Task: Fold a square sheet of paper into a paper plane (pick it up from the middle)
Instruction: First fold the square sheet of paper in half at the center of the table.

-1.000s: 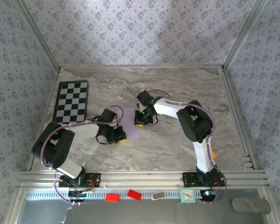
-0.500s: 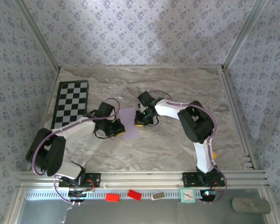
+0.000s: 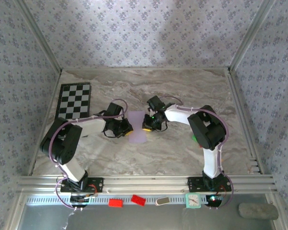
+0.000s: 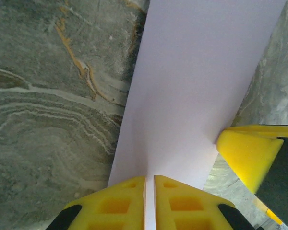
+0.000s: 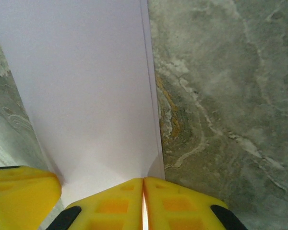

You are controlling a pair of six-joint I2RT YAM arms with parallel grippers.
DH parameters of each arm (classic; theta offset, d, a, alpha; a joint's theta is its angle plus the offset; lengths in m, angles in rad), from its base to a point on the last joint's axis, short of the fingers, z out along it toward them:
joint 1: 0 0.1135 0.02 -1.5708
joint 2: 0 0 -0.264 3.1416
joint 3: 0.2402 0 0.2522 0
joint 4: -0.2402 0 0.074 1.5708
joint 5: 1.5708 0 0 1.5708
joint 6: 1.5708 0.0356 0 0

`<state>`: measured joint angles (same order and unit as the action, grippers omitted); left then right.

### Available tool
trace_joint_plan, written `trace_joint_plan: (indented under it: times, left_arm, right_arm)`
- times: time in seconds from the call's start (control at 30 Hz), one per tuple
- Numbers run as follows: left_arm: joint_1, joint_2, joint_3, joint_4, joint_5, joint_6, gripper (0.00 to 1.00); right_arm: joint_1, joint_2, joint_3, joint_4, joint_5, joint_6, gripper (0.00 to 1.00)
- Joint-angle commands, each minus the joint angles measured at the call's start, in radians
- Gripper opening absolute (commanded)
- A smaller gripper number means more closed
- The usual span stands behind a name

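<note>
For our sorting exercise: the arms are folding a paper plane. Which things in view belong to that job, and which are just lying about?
Part of the job: lilac paper sheet, left tool, right tool.
Lying about: checkerboard, red blocks, small teal clock.

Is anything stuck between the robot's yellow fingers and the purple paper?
No, nothing visible is in the way. The left gripper and the right gripper are each shut on the paper, one pinching it from each side. The marbled table lies under it.
</note>
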<state>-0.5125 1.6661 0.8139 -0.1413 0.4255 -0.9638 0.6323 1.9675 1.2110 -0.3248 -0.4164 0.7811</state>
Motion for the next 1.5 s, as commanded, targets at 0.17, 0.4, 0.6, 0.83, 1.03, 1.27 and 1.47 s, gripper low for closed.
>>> trace_joint_plan:
  times: [0.17,0.4,0.6,0.83,1.03,1.27,1.47]
  left_arm:
    - [-0.012,0.032,-0.009,0.002,-0.001,-0.001,0.12]
    - [-0.012,0.058,0.005,-0.028,-0.004,0.019,0.12]
    - [-0.012,0.066,0.013,-0.056,-0.013,0.033,0.11]
    - [-0.012,0.059,0.037,-0.088,-0.018,0.057,0.11]
    - [-0.029,0.045,0.062,-0.133,0.009,0.104,0.12]
    - [-0.079,0.003,0.047,-0.186,-0.014,0.121,0.12]
    - [-0.104,-0.036,-0.006,-0.205,-0.030,0.115,0.12]
  right_arm:
    - [-0.011,-0.007,0.042,-0.003,-0.031,-0.064,0.17]
    - [-0.012,0.032,0.080,-0.008,-0.041,-0.091,0.18]
    - [-0.014,0.068,0.133,-0.024,-0.054,-0.144,0.18]
    - [-0.023,0.122,0.175,-0.038,-0.039,-0.145,0.18]
    - [-0.028,0.151,0.169,-0.069,0.022,-0.143,0.16]
    - [-0.025,0.182,0.136,-0.087,0.061,-0.087,0.14]
    - [-0.028,0.183,0.116,-0.092,0.087,-0.066,0.14]
